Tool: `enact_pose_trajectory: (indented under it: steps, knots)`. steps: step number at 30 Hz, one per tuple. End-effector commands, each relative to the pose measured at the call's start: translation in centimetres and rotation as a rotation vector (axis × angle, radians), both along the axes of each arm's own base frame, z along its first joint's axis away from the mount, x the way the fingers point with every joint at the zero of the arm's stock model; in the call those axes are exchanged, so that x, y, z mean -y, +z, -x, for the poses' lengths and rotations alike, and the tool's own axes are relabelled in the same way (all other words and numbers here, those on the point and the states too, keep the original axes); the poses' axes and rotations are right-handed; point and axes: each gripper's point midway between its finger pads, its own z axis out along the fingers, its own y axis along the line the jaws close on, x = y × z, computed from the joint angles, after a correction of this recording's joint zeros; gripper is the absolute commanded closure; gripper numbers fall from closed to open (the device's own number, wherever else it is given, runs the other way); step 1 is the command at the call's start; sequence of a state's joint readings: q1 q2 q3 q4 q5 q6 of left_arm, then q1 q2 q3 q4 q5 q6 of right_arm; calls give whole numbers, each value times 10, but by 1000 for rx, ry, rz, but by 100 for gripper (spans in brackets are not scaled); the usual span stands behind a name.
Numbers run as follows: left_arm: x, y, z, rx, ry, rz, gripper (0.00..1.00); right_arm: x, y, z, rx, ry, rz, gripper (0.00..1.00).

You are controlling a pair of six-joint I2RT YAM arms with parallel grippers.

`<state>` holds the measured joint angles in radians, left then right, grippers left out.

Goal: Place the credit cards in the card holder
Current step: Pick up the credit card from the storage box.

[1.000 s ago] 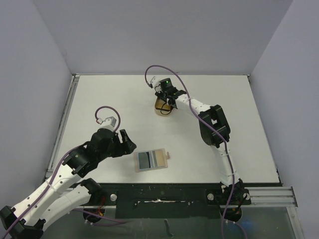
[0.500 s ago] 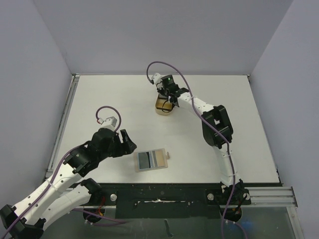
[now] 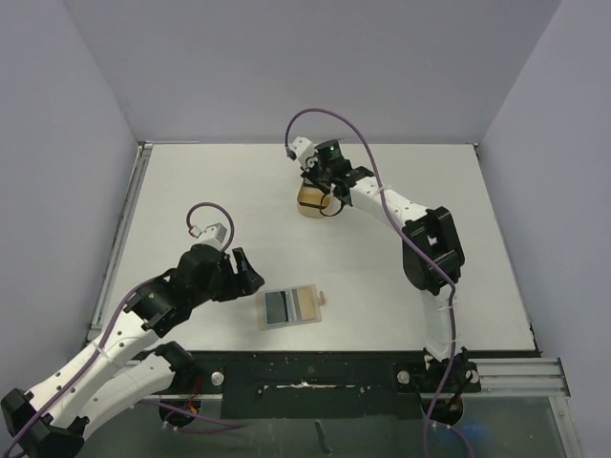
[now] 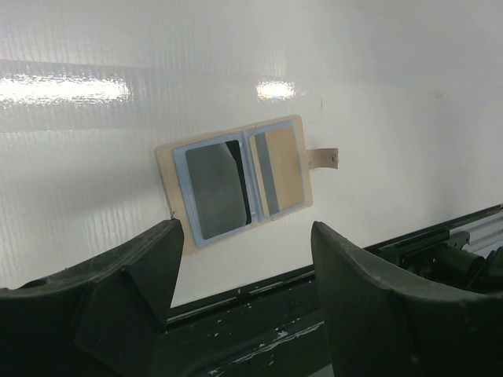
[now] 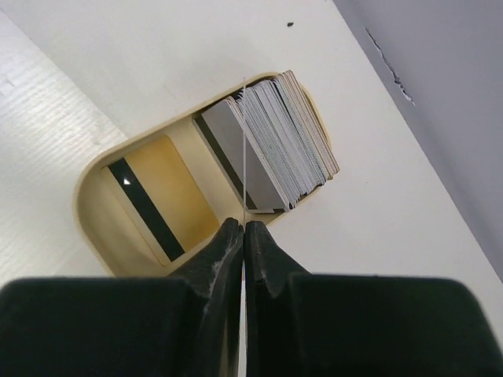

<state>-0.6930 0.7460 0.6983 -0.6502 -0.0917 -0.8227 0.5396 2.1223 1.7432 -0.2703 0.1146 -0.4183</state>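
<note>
Now that my right gripper [image 5: 244, 229] has closed on one credit card [image 5: 244, 133] over the tray [image 5: 82, 192], it can go to the card holder [image 4: 236, 184]; my left gripper [image 4: 245, 243] waits open.

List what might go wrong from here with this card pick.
1. The right pincer is shut on one thin white-edged card, seen edge-on; so narrow a grip may let it twist or slip.
2. That card is held above the leaning stack of grey cards in the tan rounded tray; it may fall back among them.
3. The open tan bifold wallet lies unheld, with the left pincer open nearby; it may slide during insertion.
</note>
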Motion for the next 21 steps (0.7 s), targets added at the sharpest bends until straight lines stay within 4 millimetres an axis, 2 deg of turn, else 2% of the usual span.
enact_pose_trajectory:
  steps: [1,2,4,7,9,10,14,18,21]
  knots:
    - [16,25,-8,50,-10,102,36,-18,58,21,30,30,-164,100]
    - [18,26,-8,56,-13,112,37,-22,66,30,21,36,-204,100]
    - [22,30,-8,71,-30,140,38,-25,70,45,-20,25,-269,100]
    - [27,37,-8,92,-32,192,38,-33,89,81,-93,30,-432,100]
    - [28,41,-9,101,-12,236,38,-37,93,110,-164,39,-536,100]
    - [29,45,-10,103,2,263,39,-40,101,123,-183,53,-603,100]
    - [38,43,-8,83,-4,335,40,-50,121,178,-273,135,-809,100]
    - [47,60,-9,104,-16,420,42,-62,132,234,-370,220,-938,100]
    - [51,78,-10,141,-13,509,48,-69,142,273,-451,311,-1056,100]
